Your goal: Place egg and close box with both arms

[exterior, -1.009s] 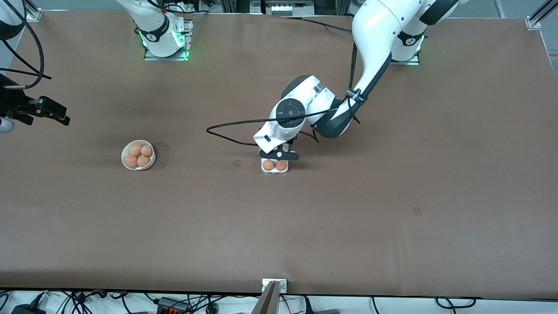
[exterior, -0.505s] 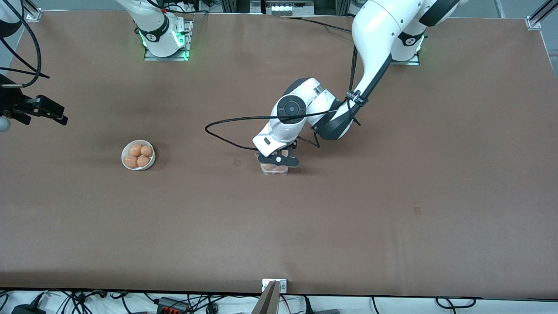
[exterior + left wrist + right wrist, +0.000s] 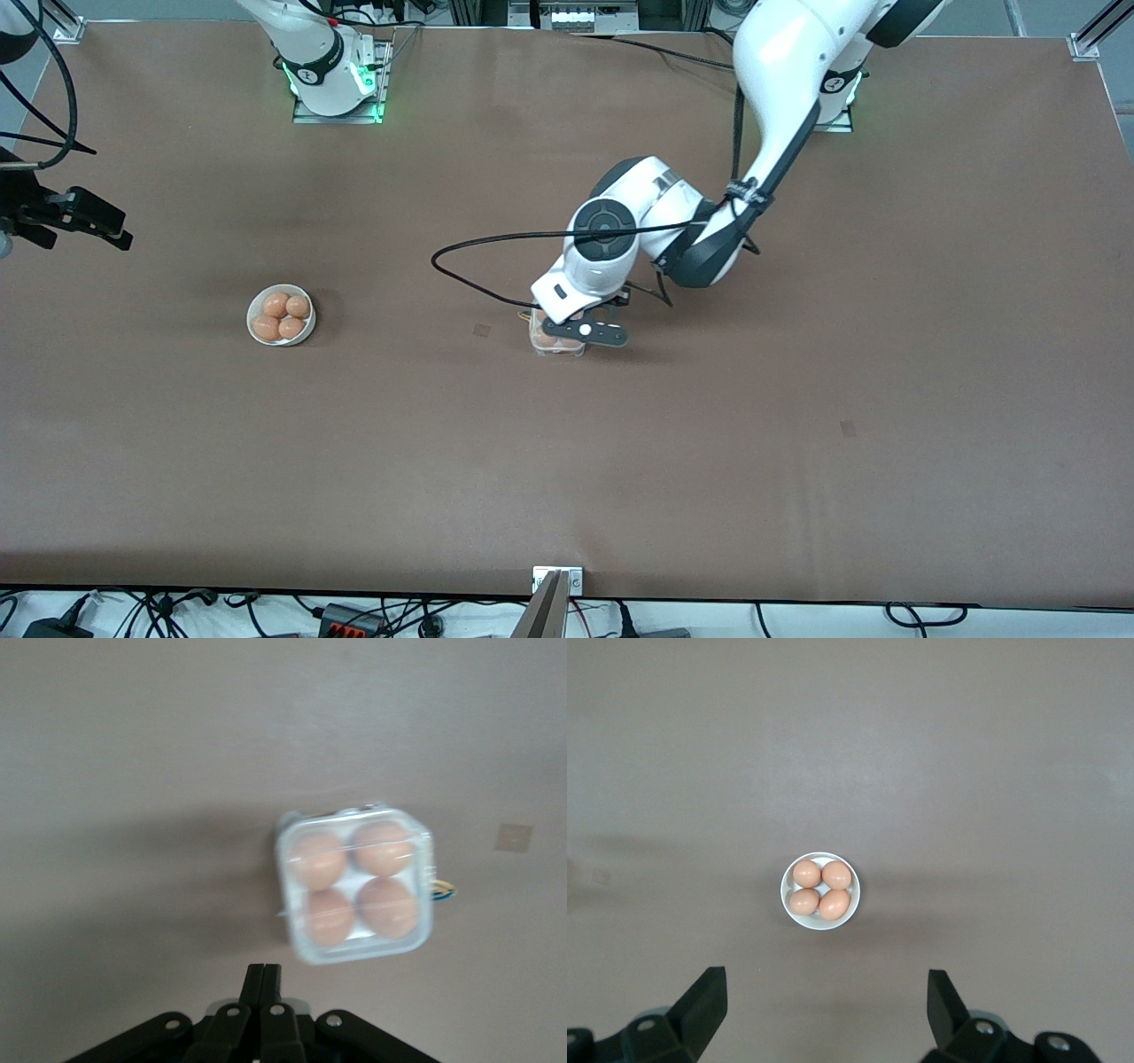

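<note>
The clear-plastic box [image 3: 555, 345] stands mid-table with its transparent lid down over several brown eggs [image 3: 317, 858]; it also shows in the left wrist view [image 3: 356, 895]. My left gripper [image 3: 588, 333] is shut and empty, just above the box's edge toward the left arm's end; in the left wrist view its closed fingertips [image 3: 264, 978] are apart from the box. My right gripper [image 3: 93, 221] is open and empty, high above the right arm's end of the table; in the right wrist view [image 3: 824, 1010] its fingers stand wide apart.
A round white bowl [image 3: 281, 315] with several brown eggs sits toward the right arm's end; it also shows in the right wrist view [image 3: 820, 890]. A black cable [image 3: 469, 252] loops from the left wrist above the table. Small tape marks [image 3: 481, 330] lie on the brown table.
The box's lid went from open to down over the eggs. The left gripper pressed over the box, then shifted toward the left arm's end. The right gripper barely moved.
</note>
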